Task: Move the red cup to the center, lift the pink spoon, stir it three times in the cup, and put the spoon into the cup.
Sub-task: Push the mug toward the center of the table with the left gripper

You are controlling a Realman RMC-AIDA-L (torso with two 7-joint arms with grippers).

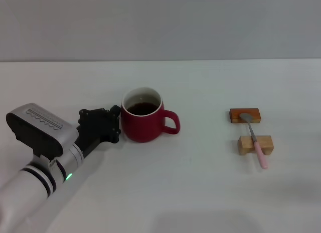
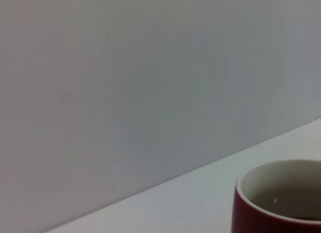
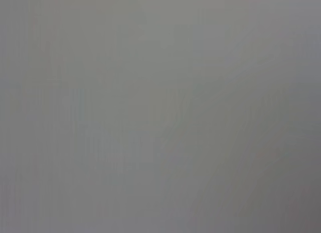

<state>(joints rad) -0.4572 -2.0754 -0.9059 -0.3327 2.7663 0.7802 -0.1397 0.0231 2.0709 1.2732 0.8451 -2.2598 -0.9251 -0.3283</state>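
Red cup (image 1: 143,122) sits upright on the white surface (image 1: 200,193), dark liquid inside, loop handle on the side away from the left gripper (image 1: 116,124). The gripper's black body is right against the cup's wall opposite the handle; touching or just short of it, can't tell. Fingers are hidden behind the gripper body, so spread or pressed together can't be told. In the left wrist view the cup (image 2: 279,198) rim shows very close.

Pink spoon (image 1: 254,140) lies well apart from the fingers, past the cup on its handle side, bridging two small wooden blocks (image 1: 256,145), bowl end on the farther block, untouched. Right gripper is not in view.

Risks: cup is about half full, so a jerky shove or slide could slosh liquid over the rim. Contact high on the wall could tip it. An off-centre push could spin the cup by its handle instead of moving it straight.
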